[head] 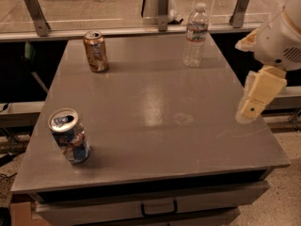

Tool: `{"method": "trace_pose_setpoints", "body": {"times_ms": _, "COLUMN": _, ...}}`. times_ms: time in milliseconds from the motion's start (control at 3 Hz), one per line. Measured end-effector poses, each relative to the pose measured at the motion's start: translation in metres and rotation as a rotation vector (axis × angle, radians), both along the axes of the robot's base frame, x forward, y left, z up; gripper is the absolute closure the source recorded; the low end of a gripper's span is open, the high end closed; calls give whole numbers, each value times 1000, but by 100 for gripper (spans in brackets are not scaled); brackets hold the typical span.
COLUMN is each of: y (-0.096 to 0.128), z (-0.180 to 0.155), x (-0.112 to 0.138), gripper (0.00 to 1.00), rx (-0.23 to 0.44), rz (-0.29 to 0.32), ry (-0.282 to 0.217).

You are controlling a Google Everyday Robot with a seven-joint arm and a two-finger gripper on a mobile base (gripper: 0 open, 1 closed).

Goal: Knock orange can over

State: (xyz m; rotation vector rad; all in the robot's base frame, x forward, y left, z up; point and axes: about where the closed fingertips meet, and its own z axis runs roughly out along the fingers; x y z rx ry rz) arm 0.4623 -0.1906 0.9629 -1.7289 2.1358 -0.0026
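Grey desk, seen from the front and slightly above.

- The orange can is found upright near the far left corner of the desk, silver top up, with pale label patches turned to the camera.
- A clear water bottle is stood upright at the far right, well apart from the orange can.
- A blue, red and white can is set near the front left edge.
- The pincer, cream-coloured, is held at the right edge of the desk below a white arm joint. It is well apart from the orange can and from the other things.
- The pincer is wide open.
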Motion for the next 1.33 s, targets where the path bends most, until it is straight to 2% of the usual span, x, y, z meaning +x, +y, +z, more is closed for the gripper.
{"method": "trace_pose_setpoints", "body": {"times_ms": 333, "y": 49, "z": -9, "x": 34, "gripper": 0, "rx": 92, "rz": 72, "ry": -51}}
{"method": "trace_pose_setpoints", "body": {"times_ms": 667, "y": 106, "z": -4, "x": 72, "gripper": 0, "rx": 177, "rz": 135, "ry": -116}}
{"method": "trace_pose_setpoints", "body": {"times_ms": 1000, "y": 168, "z": 7, "x": 92, "gripper": 0, "rx": 258, "rz": 166, "ry": -154}}
{"method": "trace_pose_setpoints", "body": {"times_ms": 1333, "y": 168, "z": 7, "x": 92, "gripper": 0, "rx": 258, "rz": 166, "ry": -154}}
